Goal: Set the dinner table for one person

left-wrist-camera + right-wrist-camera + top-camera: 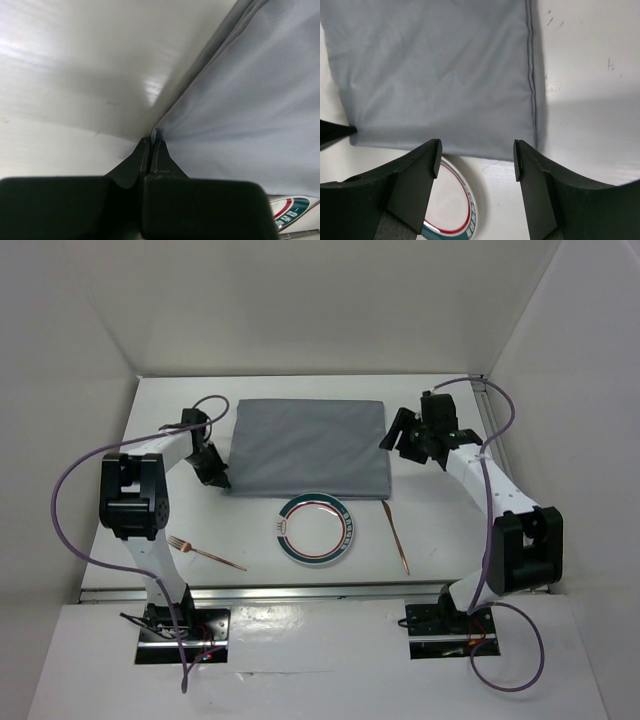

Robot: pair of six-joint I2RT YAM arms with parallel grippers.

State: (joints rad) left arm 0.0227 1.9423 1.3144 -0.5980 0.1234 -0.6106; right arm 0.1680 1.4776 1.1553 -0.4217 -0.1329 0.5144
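Observation:
A grey cloth (308, 445) lies flat on the white dinner table (250, 530). My left gripper (222, 480) is shut on the cloth's near-left corner; the left wrist view shows the closed tips (151, 142) pinching the cloth's (250, 100) edge. My right gripper (392, 443) is open and empty, hovering over the cloth's near-right corner (520, 125); its jaws (476, 157) stand wide apart. A white plate (316, 530) with a green and red rim sits just in front of the cloth. A copper fork (205, 552) lies left of the plate, a copper knife (396, 537) right of it.
White walls enclose the table at the back, left and right. The plate's rim shows in the left wrist view (292, 210) and the right wrist view (455, 210). The left gripper's tip shows at the cloth corner in the right wrist view (340, 131).

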